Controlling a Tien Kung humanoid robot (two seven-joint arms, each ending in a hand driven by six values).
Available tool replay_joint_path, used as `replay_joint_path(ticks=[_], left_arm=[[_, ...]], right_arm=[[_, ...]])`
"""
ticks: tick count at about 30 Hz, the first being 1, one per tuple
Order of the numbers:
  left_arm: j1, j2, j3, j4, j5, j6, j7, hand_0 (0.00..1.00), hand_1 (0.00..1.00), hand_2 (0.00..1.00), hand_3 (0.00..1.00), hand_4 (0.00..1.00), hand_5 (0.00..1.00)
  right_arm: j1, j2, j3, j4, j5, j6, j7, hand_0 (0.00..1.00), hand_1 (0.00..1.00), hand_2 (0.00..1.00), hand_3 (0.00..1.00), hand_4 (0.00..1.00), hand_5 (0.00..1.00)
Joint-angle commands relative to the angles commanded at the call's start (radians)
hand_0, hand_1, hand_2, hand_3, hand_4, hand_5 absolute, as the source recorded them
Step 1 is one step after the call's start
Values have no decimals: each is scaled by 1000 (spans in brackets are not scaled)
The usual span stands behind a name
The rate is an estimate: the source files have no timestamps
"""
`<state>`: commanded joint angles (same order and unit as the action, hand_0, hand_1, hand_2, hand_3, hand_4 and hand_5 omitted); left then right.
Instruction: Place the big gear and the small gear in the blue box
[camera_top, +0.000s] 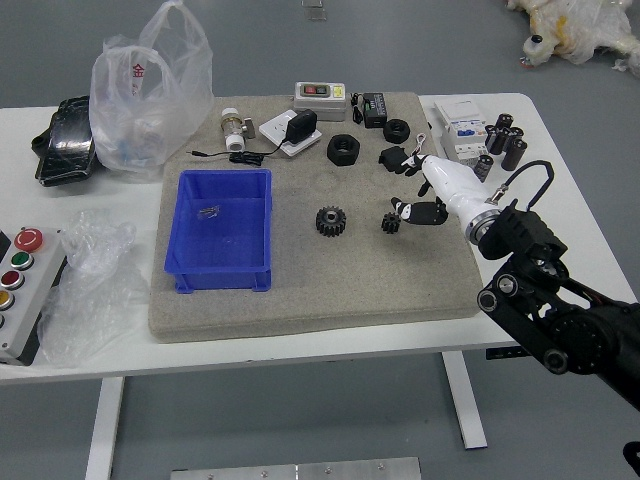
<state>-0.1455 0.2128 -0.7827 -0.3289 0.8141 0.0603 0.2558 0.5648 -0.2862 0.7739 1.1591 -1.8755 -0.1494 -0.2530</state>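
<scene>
R hand (452, 188) sits open, empty, at 2 o'clock of sm gear (390, 223), prob. to grab it for box (220, 278) at 9 o'clock.

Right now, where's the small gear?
In the head view, the small gear sits on the grey mat, right of the big gear, near the right hand.

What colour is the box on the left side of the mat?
Blue, seen in the head view.

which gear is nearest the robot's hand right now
The small gear, by the thumb of the right hand; the big gear lies farther left, nearer the blue box.
</scene>
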Motion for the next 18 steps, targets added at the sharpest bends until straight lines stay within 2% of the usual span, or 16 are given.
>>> replay_joint_path(ticks=[6, 18], left_arm=[[5, -3, -23, -4, 24, 1, 21, 702, 648, 631, 802, 704, 408], [9, -17, -28, -4, 36, 0, 23, 703, 648, 632, 802, 705, 411]], right_arm=[[21, 9, -65, -44, 31, 0, 5, 300, 496, 753, 734, 685, 249], [64, 36, -156, -162, 81, -11, 27, 298, 478, 743, 742, 714, 244]])
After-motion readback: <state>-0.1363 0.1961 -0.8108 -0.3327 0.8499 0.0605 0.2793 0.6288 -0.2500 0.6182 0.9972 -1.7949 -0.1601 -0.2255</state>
